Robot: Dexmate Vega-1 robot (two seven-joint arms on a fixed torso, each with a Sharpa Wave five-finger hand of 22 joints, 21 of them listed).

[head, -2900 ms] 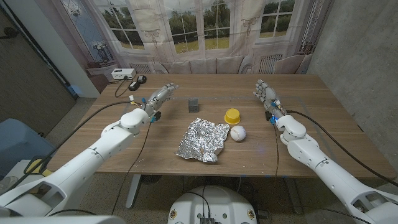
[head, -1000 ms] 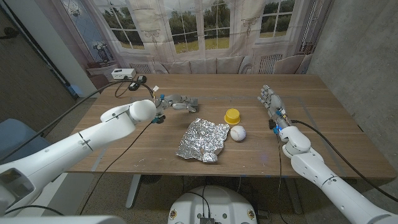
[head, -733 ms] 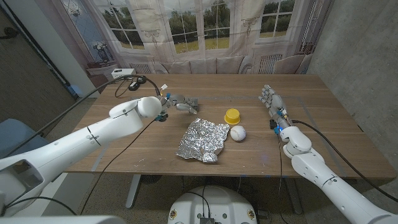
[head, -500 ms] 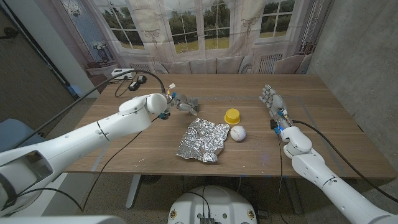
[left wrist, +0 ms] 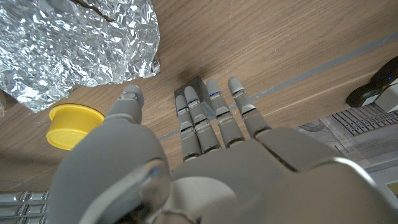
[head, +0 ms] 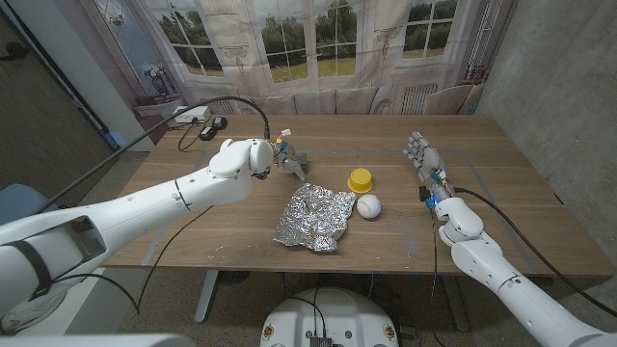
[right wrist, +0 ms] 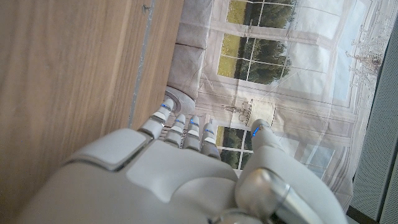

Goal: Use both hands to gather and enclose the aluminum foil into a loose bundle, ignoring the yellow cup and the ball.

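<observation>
The crumpled aluminium foil (head: 313,218) lies spread out on the wooden table (head: 193,222), near its front middle. In the left wrist view the foil (left wrist: 74,43) shows beyond my left hand's fingertips, a little apart from them. My left hand (head: 292,160) hovers just behind the foil's far left corner, fingers stretched out and holding nothing; in its own wrist view the left hand (left wrist: 205,162) reaches over a small dark block. My right hand (head: 422,154) stands over the table's right side, well apart from the foil, fingers straight and empty; the right hand (right wrist: 180,168) points toward the window.
A yellow cup (head: 361,180) and a white ball (head: 368,205) sit just right of the foil; the yellow cup (left wrist: 74,124) is close to my left thumb. A small dark block (left wrist: 198,87) lies under my left fingers. A white box (head: 190,114) and black items (head: 214,122) sit at the back left.
My left arm has swung in from the table's left, carrying its hand rightward to the foil's far left corner. The right hand has shifted a little forward. The foil has not moved.
</observation>
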